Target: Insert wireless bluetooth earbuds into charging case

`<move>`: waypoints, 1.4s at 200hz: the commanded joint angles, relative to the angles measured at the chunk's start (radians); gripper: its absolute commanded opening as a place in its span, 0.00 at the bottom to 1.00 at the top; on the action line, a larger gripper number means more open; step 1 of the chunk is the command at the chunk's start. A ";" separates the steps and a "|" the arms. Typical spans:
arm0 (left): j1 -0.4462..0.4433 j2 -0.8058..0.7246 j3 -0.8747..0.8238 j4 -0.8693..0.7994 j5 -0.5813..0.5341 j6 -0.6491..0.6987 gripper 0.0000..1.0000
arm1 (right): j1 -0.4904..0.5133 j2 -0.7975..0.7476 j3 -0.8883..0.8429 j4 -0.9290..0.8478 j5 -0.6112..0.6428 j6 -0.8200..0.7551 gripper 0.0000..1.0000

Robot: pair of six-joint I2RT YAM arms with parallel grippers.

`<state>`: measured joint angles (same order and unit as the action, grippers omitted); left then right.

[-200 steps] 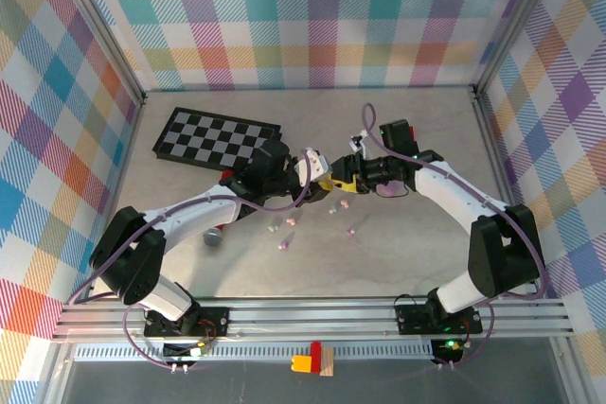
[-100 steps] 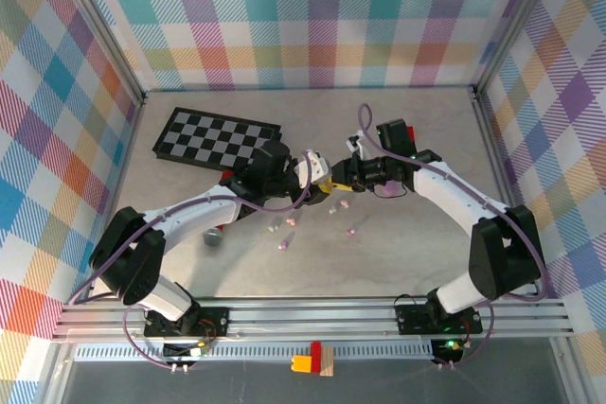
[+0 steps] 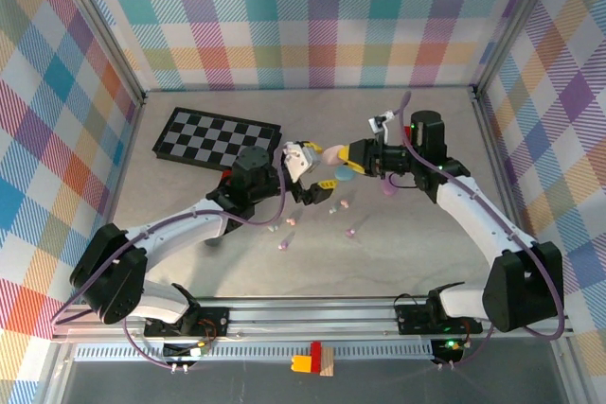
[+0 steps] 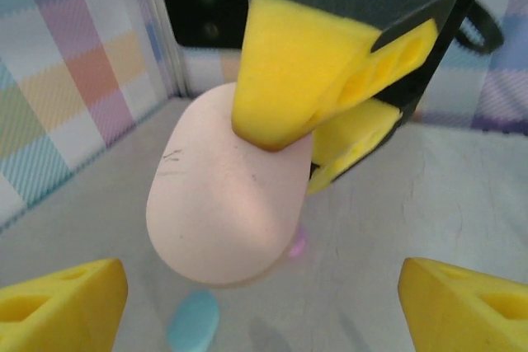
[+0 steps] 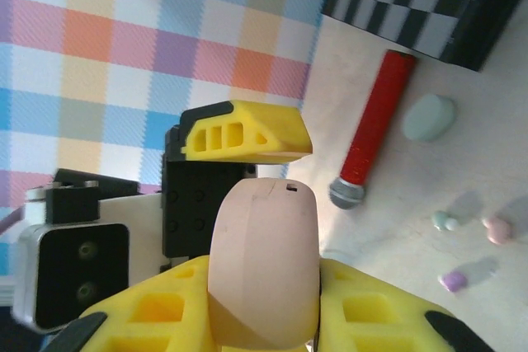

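Now the right gripper (image 3: 347,156) clamps the pink case (image 3: 331,152); the left gripper (image 3: 312,167), at its eight o'clock, gapes wide; earbuds (image 3: 332,207) lie at six o'clock.

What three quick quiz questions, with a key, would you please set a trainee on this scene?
1. True or false: the left gripper is clamped on the pink case.
2. In the left wrist view, what colour is the case lying on the table near the pink case? A red, B blue, C black.
3. Fill the gap: the flat board at the table's far left is a ___.

Key:
1. False. Its jaws stand open, and the right gripper holds the pink case.
2. B, the blue case.
3. chessboard.
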<state>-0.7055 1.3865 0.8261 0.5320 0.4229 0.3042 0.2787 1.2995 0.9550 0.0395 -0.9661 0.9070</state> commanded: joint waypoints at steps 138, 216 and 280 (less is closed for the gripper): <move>-0.012 0.210 0.034 0.675 0.129 -0.149 0.76 | -0.053 0.083 -0.171 1.183 -0.120 1.062 0.00; -0.012 0.213 0.092 0.593 0.175 -0.223 0.63 | -0.054 0.067 -0.150 1.110 -0.160 0.985 0.00; -0.012 0.225 0.087 0.640 0.174 -0.266 0.56 | -0.054 0.054 -0.128 1.112 -0.168 0.949 0.00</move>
<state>-0.7055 1.5963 0.8967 1.1278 0.5682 0.0669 0.2283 1.3911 0.7864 1.1202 -1.1271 1.8946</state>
